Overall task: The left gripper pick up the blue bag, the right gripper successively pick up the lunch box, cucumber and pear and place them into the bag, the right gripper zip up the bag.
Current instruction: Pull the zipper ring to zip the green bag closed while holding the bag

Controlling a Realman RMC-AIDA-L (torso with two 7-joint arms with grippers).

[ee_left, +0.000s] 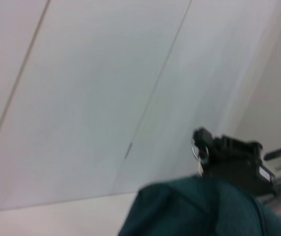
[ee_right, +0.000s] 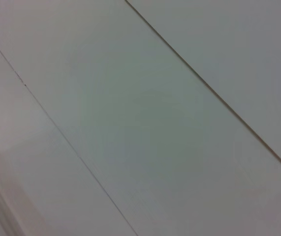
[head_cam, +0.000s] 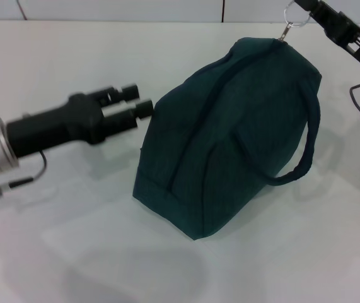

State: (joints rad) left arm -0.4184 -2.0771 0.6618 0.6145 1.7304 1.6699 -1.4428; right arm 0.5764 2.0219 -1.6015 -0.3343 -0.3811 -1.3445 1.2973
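Observation:
The blue bag stands on the white table, its zipper closed along the top. One strap handle hangs down its right side. My right gripper, with the white label, is at the bag's far top corner, shut on the silver ring pull. It also shows in the left wrist view above the bag. My left gripper is open and empty just left of the bag, its fingertips close to the fabric. The lunch box, cucumber and pear are out of view.
The white table spreads around the bag, with a white panelled wall behind it. The right wrist view shows only white panels.

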